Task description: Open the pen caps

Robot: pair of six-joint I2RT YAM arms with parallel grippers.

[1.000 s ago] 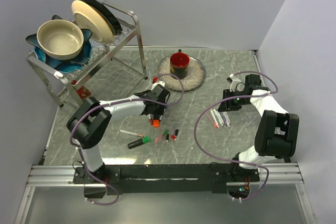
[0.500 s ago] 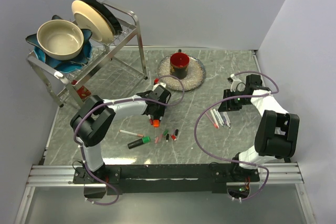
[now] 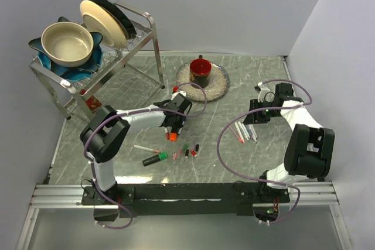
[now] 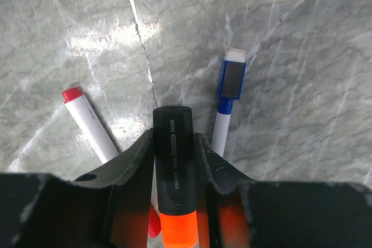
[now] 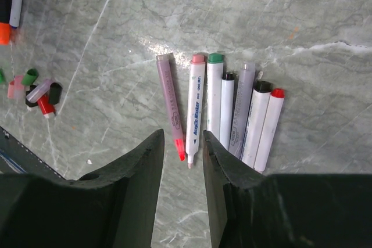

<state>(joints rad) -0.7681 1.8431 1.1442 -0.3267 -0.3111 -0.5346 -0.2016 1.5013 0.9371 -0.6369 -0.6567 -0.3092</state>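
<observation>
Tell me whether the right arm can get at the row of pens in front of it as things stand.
Probably yes: the right claw hangs open just above the row of pens, and nothing shows between them.

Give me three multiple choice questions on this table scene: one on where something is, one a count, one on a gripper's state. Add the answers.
1. Where does the red mug stand?
A) in the dish rack
B) on the round woven mat
C) on bare tabletop

2. How many pens lie in the row below the right gripper?
A) three
B) twelve
C) seven

3. What state is the left gripper in?
A) shut on the black marker
B) open and empty
C) shut on the mug

Answers:
1 B: the mug sits in the middle of the mat.
2 C: the right wrist view shows seven side by side.
3 A: the marker is clamped in it.
</observation>
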